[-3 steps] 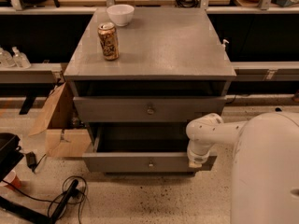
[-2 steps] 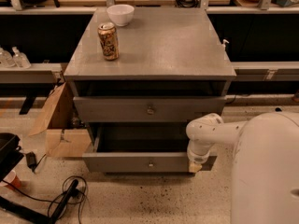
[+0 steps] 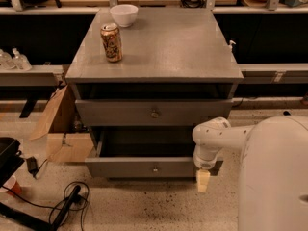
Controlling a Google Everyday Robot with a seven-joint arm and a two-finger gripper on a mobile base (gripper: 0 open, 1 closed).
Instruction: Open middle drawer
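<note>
The middle drawer (image 3: 144,167) is pulled out from the grey cabinet (image 3: 159,47). Its flat front carries a small round knob (image 3: 155,168), and its dark interior shows behind the front. Above it, the taller-looking drawer (image 3: 120,113) with the larger knob (image 3: 155,113) is nearly closed. The third drawer is hidden below. My gripper (image 3: 203,180) hangs from the white arm (image 3: 211,138) and points down. Its cream tip sits just in front of the right end of the open drawer's front, close to the floor.
A drink can (image 3: 111,42) and a white bowl (image 3: 123,14) stand on the cabinet top. A cardboard box (image 3: 60,129) sits left of the cabinet. Cables (image 3: 62,206) and a black object (image 3: 7,158) lie on the floor at left. My white body (image 3: 274,177) fills the lower right.
The gripper's cream tip shows slightly lower than before. The middle drawer stays pulled out as it was.
</note>
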